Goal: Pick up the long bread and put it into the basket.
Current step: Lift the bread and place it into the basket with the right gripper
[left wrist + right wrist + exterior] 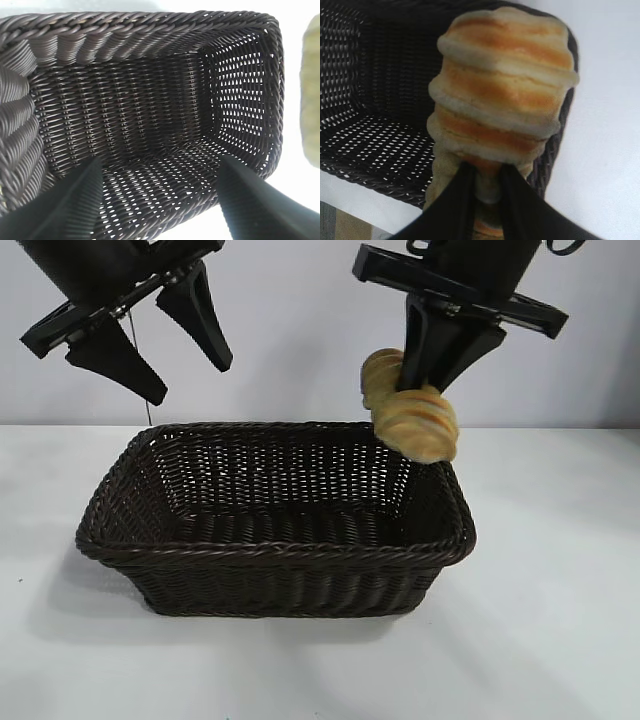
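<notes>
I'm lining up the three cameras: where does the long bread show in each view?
Exterior view: long bread held by the right gripper, above the basket rim's far right corner.
Left wrist view: not identifiable; only a pale blur beyond the basket.
Right wrist view: bread fills the centre.
Shared landmark: the basket.

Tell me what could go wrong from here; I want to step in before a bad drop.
1. The right end effector pinches the bread near its middle, but the loaf could still swing or slip out.
2. The bread hangs over the basket's far right corner; released now, it might hit the rim and roll onto the table.
3. The left end effector hangs open above the basket's left side, so a wide sweep could meet it.
</notes>
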Controlling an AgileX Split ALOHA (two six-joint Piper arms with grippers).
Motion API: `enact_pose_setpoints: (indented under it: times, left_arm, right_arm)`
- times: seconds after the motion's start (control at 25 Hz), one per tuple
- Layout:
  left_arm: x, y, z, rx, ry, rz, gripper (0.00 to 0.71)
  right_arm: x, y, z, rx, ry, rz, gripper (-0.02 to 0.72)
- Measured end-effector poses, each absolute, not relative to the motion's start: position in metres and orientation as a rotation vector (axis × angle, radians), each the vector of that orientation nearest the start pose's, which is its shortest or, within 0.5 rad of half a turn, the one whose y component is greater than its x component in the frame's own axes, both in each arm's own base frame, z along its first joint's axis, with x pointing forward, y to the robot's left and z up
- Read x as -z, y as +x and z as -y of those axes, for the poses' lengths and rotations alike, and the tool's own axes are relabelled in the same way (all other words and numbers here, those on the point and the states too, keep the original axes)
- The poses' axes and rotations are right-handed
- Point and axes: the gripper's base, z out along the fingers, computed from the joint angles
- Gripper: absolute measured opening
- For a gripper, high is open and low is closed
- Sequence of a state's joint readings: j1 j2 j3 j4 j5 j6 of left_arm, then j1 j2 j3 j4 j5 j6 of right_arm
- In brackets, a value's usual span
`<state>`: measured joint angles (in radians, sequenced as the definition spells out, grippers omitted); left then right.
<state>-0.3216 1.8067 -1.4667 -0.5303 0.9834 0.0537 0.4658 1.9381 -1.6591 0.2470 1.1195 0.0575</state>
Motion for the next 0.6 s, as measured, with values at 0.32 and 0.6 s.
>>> enact_pose_setpoints:
  times: [0.32, 0.6]
  left_arm:
    - [-0.271, 0.352, 0.158, 0.752, 0.211, -2.778, 0.478]
    - [-0.271, 0.352, 0.158, 0.752, 0.211, -2.778, 0.478]
  right_arm:
    - [-0.234, 0.366, -0.211, -0.440, -0.472, -2.929, 0.117]
    - [-0.229, 0.369, -0.213, -0.442, -0.467, -2.921, 0.120]
